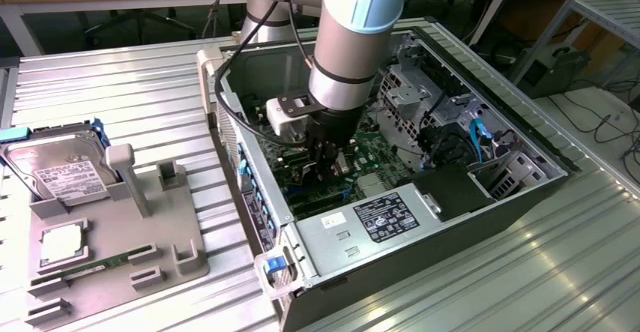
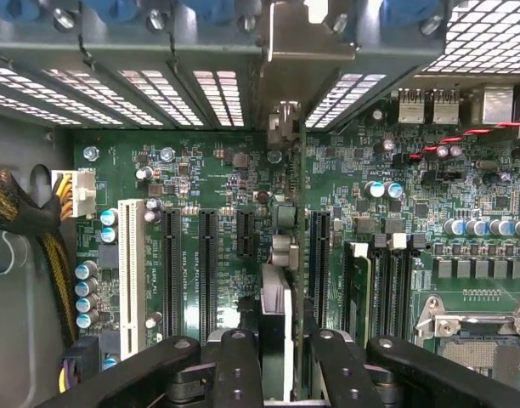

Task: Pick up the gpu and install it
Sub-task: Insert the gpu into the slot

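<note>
The gpu (image 2: 279, 255) appears edge-on in the wrist view, a thin card running from between my fingers toward the case's rear slot openings, with its silver bracket (image 2: 307, 47) at that end. My gripper (image 2: 277, 361) is shut on it, black fingers (image 2: 237, 365) pressing either side. The card hangs over the green motherboard (image 2: 217, 161), between the long black expansion slots (image 2: 207, 272); whether it touches a slot is hidden. In the exterior view my gripper (image 1: 328, 168) reaches down inside the open computer case (image 1: 520, 174).
A power supply (image 1: 375, 216) fills the near end of the case, and drive cages with blue cables (image 1: 478, 141) stand at the exterior view's right. Left of the case, a grey fixture (image 1: 180, 268) holds a hard drive (image 1: 60, 171), a processor (image 1: 62, 242) and a memory stick (image 1: 95, 264).
</note>
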Tool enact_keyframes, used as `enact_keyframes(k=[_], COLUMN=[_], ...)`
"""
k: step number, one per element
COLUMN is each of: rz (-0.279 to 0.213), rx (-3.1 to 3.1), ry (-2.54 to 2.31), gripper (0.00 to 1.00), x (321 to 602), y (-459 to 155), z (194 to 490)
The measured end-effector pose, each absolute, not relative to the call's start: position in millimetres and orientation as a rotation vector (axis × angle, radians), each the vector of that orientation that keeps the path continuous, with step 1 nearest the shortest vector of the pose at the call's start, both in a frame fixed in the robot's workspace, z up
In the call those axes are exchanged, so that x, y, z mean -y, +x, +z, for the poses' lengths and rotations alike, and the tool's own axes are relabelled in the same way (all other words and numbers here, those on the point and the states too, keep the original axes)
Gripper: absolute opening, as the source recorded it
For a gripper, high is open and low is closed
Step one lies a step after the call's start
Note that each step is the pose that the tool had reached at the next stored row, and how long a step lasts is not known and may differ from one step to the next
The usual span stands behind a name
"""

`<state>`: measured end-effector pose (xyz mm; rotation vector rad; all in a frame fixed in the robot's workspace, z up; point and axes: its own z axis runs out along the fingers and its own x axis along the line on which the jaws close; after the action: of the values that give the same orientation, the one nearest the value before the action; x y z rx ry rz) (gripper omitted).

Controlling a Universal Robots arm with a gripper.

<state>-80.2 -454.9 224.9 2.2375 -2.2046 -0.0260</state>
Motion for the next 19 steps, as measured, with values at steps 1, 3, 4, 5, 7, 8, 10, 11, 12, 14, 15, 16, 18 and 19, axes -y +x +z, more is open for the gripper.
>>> enact_keyframes(k=[1,3,4,5,7,8,10,11,12,14,15,16,18,19], rz=[-0.028,-0.025,-0.023,-0.023,-0.019,-0.016,-0.013,-0.012,-0.011,-0.007,-0.005,-0.003,0.001,0.003], rx=[2.207,2.206,2.205,2.207,2.207,2.207,2.208,2.209,2.209,2.21,2.21,2.21,2.211,2.211], ry=[2.24,2.239,2.238,2.24,2.24,2.24,2.241,2.242,2.242,2.243,2.244,2.244,2.244,2.244], gripper=[0.27,0.28,0.35,0.35,0.35,0.35,0.35,0.35,0.35,0.35,0.35,0.35,0.35,0.35], x=[454.4,454.5,454.6,454.5,454.5,454.5,454.5,454.5,454.5,454.4,454.4,454.4,454.3,454.3], y=[-80.0,-80.2,-80.3,-80.2,-80.2,-80.2,-80.2,-80.2,-80.2,-80.2,-80.2,-80.2,-80.2,-80.2], z=[224.0,224.8,227.2,228.9,236.0,239.8,247.7,251.9,255.7,267.1,270.9,274.8,282.0,284.2])
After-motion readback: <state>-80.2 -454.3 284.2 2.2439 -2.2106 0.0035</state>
